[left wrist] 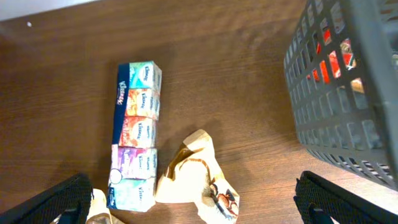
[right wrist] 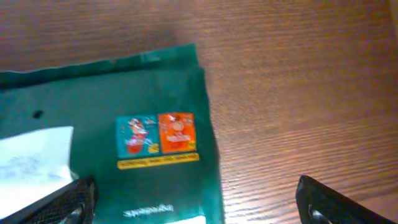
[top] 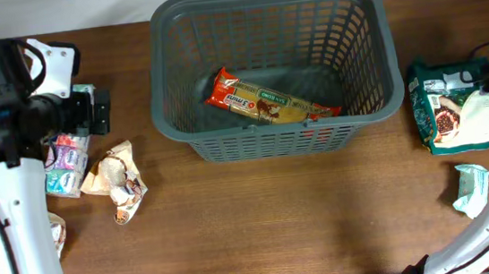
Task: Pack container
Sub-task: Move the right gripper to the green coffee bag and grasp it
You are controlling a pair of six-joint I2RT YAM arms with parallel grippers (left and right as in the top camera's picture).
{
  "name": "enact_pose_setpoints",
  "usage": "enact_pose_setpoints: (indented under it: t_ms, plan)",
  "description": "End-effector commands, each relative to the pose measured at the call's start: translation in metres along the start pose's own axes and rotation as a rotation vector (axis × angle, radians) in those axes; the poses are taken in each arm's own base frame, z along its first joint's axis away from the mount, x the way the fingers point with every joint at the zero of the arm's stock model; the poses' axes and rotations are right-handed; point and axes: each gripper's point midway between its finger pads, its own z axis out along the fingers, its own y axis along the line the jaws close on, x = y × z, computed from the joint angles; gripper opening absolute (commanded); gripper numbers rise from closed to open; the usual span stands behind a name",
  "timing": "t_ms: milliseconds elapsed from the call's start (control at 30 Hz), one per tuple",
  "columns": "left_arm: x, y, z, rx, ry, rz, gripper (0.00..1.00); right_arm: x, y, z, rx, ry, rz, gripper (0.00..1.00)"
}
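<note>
The dark grey slotted basket [top: 280,133] stands at the back centre and holds one long orange snack packet [top: 270,103]. Its corner shows in the left wrist view [left wrist: 348,93]. My left gripper [left wrist: 196,208] is open above a cream crumpled packet [left wrist: 194,180] and a strip of tissue packs [left wrist: 135,134], which lie left of the basket [top: 115,178] [top: 67,163]. My right gripper [right wrist: 199,205] is open over a green bag [right wrist: 124,149] at the far right [top: 458,107].
A pale teal packet [top: 472,187] lies front right near the right arm. Another cream wrapper [top: 58,234] lies front left by the left arm. Bare brown table stretches in front of the basket.
</note>
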Motion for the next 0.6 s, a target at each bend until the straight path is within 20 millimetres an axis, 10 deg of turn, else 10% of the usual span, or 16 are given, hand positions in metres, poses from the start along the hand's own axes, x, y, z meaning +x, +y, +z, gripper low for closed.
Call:
enact_pose_setpoints:
  t_ms: [0, 267, 567]
  plan:
    - [0.002, 0.0, 0.005, 0.013, 0.012, 0.002, 0.99, 0.001, -0.002, 0.001, 0.016, 0.007, 0.062, 0.99]
    - [0.002, 0.0, 0.005, 0.012, 0.012, 0.002, 0.99, 0.014, -0.005, 0.001, 0.047, 0.064, 0.196, 0.99]
    - [0.001, 0.0, 0.005, 0.012, 0.012, 0.002, 0.99, 0.031, 0.04, -0.005, -0.178, 0.129, 0.177, 0.99]
